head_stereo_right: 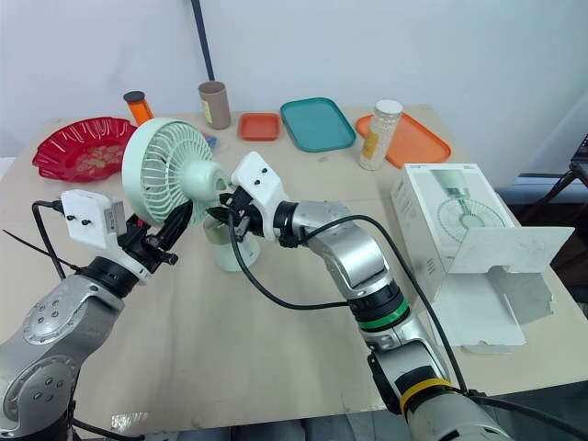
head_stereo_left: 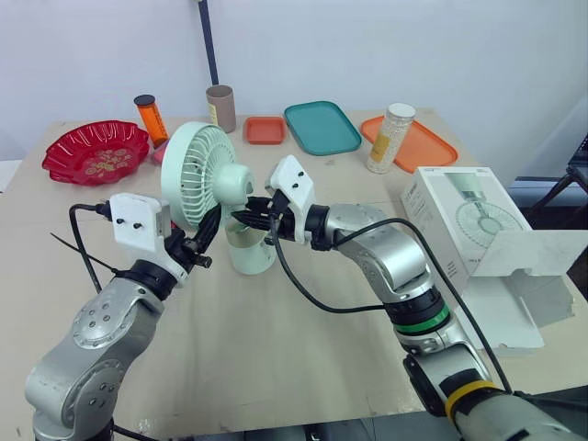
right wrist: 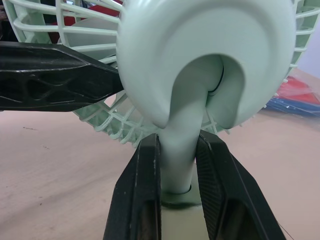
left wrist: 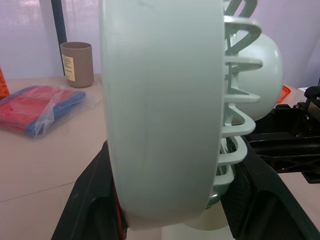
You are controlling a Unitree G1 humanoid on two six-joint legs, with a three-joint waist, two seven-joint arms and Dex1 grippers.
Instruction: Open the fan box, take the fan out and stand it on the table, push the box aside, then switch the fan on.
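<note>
The pale green fan stands upright on its round base at the middle of the table. My left gripper comes in from the left and is shut on the lower rim of the fan's cage, with one black finger on each side. My right gripper reaches in from the right behind the head and is shut on the fan's thin neck, its fingers pressed against it. The white fan box lies at the table's right edge, its flap hanging open.
Along the back of the table are a red bowl, an orange bottle, a brown cup, a small red tray, a teal tray and an orange tray with a white jar. A bagged red and blue item lies behind the fan.
</note>
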